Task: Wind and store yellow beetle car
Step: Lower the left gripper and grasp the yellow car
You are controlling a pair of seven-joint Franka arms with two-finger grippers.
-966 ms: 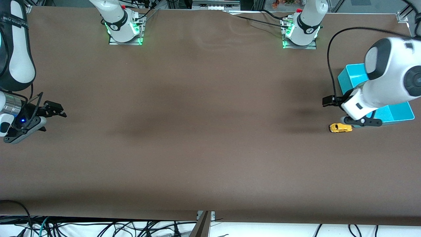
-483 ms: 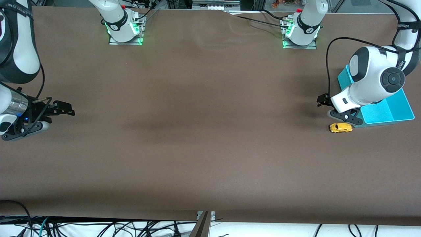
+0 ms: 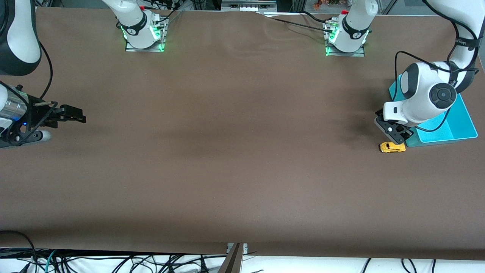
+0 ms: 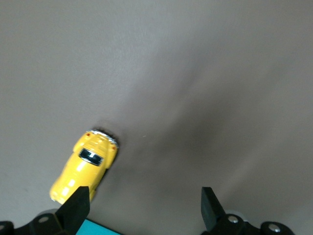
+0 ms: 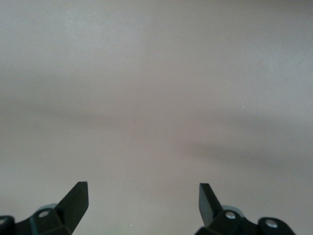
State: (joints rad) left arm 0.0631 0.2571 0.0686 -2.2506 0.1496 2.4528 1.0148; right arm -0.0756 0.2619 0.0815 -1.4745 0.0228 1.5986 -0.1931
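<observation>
The table (image 3: 227, 151) carried a teal bin (image 3: 460, 125) at the left arm's end. The left gripper (image 4: 144, 208) hung bent downward over the bin's nearer corner, its 2 fingers spread and empty. The right gripper (image 5: 142, 203) waited (also spread, empty) above bare cloth. The yellow beetle car (image 3: 392, 147) sat on the table just beside the bin, nearer the camera.

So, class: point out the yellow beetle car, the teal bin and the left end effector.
yellow beetle car (image 3: 392, 147): front view, roof.
teal bin (image 3: 464, 127): front view, floor near its rim.
left end effector (image 4: 142, 208): left wrist view, open gap between its fingertips.
</observation>
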